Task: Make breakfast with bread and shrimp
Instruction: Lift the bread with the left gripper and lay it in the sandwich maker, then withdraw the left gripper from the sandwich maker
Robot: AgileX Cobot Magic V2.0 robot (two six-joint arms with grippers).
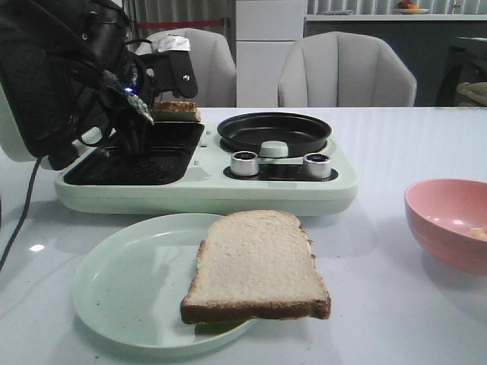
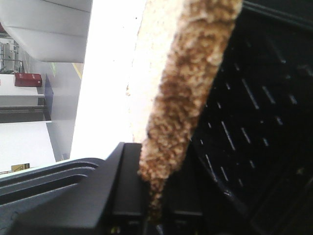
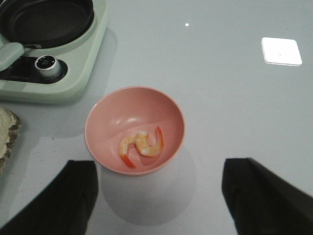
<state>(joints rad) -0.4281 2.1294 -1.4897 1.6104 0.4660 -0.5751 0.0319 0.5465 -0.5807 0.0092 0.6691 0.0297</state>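
The left end effector (image 1: 141, 114) gripped a bread slice (image 1: 176, 111) by its crust over the breakfast maker's dark grill tray (image 1: 133, 163). The right end effector (image 3: 159, 196) hung with fingers spread wide and empty above the pink bowl (image 3: 134, 129) holding the shrimp (image 3: 141, 147). A second bread slice (image 1: 255, 266) lay on the pale green plate (image 1: 125, 285) on the table (image 1: 396, 304).

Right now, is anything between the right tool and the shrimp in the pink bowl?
Nothing visible. The right tool hovers open above the pink bowl, and the shrimp lie uncovered inside it.
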